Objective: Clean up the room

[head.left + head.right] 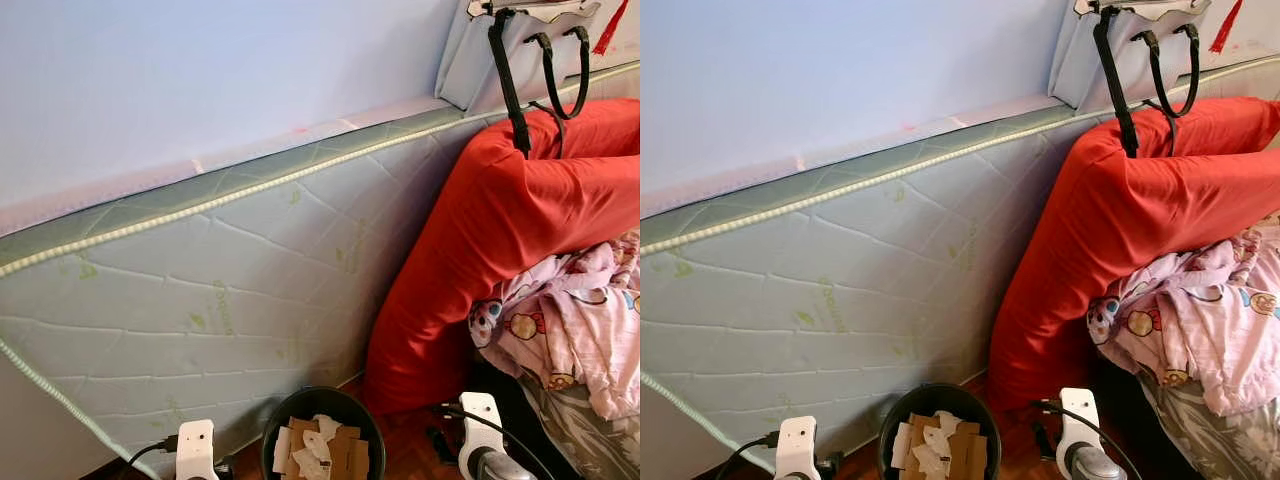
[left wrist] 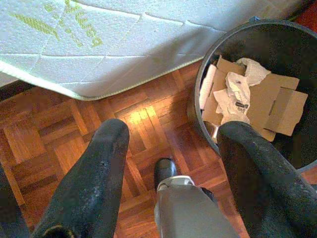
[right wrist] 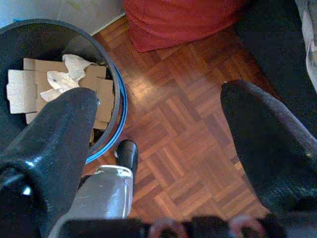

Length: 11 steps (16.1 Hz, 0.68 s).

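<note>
I see soft quilted cloth mattress (image 1: 230, 290), smooth red cloth cushion (image 1: 500, 220), shiny wood floor (image 3: 188, 124), brown cardboard (image 2: 270, 101) and crumpled paper in black plastic bin (image 2: 277, 39).

Head views bright, evenly lit, sharp, soft shadows. Left wrist view: glare patch on parquet floor (image 2: 138, 119), near fingers (image 2: 99, 173) blurred. Right wrist view dimmer.

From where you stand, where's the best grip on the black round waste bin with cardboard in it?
Probably the black round waste bin's bare upper rim, coming from above, one finger inside, one outside. It stands upright on the wooden parquet floor, mouth open; the cardboard scraps leave part of the rim free.
</note>
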Available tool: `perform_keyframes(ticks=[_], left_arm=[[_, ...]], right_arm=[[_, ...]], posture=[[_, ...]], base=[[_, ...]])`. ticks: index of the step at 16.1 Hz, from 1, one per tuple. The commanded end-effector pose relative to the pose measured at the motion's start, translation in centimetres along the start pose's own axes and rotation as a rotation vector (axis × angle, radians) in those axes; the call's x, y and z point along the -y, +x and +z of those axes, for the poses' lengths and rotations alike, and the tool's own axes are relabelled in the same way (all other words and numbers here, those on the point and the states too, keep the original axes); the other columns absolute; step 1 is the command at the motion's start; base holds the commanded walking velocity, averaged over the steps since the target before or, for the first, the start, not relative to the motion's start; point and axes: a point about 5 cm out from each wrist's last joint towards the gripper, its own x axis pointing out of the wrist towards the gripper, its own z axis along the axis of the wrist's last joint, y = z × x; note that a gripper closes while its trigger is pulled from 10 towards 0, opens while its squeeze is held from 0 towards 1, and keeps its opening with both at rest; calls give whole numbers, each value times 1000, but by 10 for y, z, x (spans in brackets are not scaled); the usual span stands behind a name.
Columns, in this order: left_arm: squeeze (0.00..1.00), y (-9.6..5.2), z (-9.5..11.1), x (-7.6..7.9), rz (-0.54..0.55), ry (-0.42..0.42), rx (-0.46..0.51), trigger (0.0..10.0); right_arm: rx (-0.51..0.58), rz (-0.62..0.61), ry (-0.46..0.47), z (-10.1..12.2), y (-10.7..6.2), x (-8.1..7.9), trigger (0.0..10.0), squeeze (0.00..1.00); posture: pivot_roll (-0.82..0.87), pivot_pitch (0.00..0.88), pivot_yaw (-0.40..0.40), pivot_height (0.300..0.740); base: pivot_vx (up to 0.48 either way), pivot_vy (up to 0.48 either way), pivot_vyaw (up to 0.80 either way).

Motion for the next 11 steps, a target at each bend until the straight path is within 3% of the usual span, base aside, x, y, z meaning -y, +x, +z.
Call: perform_keyframes(ticks=[1, 11], left_arm=[[0, -1, -6, 0, -2, 3, -21, 10000], [0, -2, -9, -1, 1, 4, -26, 10000]], right_arm=[[-6, -9, -2, -2, -1, 3, 10000, 0], [-14, -11, -7, -5, -1, 3, 10000, 0]], posture=[[3, 0, -45, 719], [3, 0, -41, 719]], base=[[0, 0, 0], [0, 0, 0]])
